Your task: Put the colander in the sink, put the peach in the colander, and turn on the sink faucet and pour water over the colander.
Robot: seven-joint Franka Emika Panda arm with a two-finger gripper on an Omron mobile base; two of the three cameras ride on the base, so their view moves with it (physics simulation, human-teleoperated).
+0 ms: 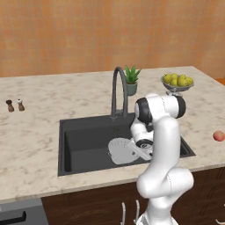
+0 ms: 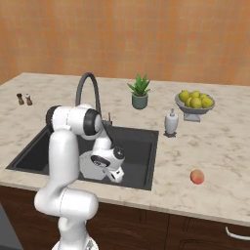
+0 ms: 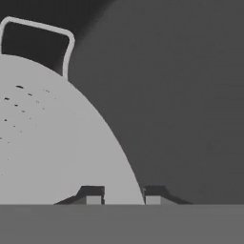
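Note:
The white-grey perforated colander (image 1: 117, 152) (image 2: 89, 166) hangs tilted low inside the dark sink (image 1: 83, 140) (image 2: 141, 146). My gripper (image 1: 137, 151) (image 2: 106, 172) (image 3: 123, 195) is shut on the colander's rim at its right side. In the hand view the colander (image 3: 47, 143) curves in from the left, its rim edge running between my two fingertips and one wire handle at the top. The peach (image 1: 219, 136) (image 2: 197, 177) lies on the counter right of the sink. Behind the basin rises the dark gooseneck sink faucet (image 1: 115, 83) (image 2: 88, 80), with no water running.
A footed bowl of yellow-green fruit (image 1: 177, 82) (image 2: 196, 102) and a potted plant (image 1: 131, 79) (image 2: 139, 93) stand at the back. A white soap dispenser (image 2: 171, 122) sits by the sink's right corner. Two small shakers (image 1: 15, 105) (image 2: 24, 99) stand far left.

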